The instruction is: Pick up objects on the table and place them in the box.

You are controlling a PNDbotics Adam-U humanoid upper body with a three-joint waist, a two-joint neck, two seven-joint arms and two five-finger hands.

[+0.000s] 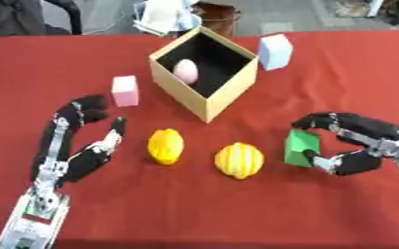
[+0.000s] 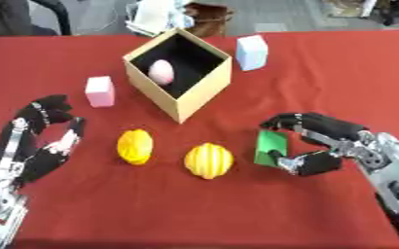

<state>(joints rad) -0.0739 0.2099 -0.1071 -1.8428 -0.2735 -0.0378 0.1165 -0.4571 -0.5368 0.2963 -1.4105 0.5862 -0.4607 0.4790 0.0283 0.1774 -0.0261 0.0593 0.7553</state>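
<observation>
right hand (image 1: 356, 143) covers the green block's (image 1: 301, 148) right side; pink thing (image 1: 186, 71) in box (image 1: 205, 105) too blurred to identify.

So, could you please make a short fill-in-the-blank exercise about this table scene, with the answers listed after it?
1. The robot's right hand is curled around a ____ block.
2. The pale pink egg-shaped object lies inside the tan cardboard ____.
3. The two yellow ridged fruit-shaped objects rest on the ____ tablecloth.
4. The small pink block stands on the box's ____ side.

Missing words: green; box; red; left
</observation>
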